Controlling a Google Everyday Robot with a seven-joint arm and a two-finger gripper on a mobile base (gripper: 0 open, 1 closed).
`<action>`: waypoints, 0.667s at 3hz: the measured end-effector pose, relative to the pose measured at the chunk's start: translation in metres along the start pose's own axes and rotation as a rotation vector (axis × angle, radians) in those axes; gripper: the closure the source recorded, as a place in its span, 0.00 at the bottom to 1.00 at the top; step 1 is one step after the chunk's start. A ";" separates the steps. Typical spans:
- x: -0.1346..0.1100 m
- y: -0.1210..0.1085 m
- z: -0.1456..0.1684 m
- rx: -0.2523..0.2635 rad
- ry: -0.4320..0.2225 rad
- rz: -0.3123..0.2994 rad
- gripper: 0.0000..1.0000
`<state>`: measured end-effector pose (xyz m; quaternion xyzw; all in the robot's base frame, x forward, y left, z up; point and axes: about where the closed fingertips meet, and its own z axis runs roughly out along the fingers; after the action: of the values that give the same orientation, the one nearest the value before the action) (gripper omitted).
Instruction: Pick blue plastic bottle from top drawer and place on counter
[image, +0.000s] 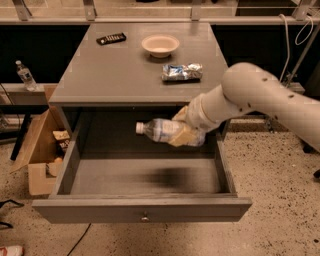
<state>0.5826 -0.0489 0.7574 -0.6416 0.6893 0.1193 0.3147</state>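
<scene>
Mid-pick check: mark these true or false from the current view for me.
1. The claw grips the blue plastic bottle over the open top drawer. True.
2. The bottle's cap points to the right of the picture. False: it points left.
3. The bottle rests on the counter. False: it is held in the air over the drawer floor, below counter level.
4. A white bowl stands on the counter. True.
</scene>
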 end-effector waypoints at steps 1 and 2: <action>-0.071 -0.045 -0.002 0.035 0.014 -0.003 1.00; -0.106 -0.070 -0.009 0.071 0.027 0.006 1.00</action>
<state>0.6445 0.0216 0.8438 -0.6294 0.6992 0.0871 0.3277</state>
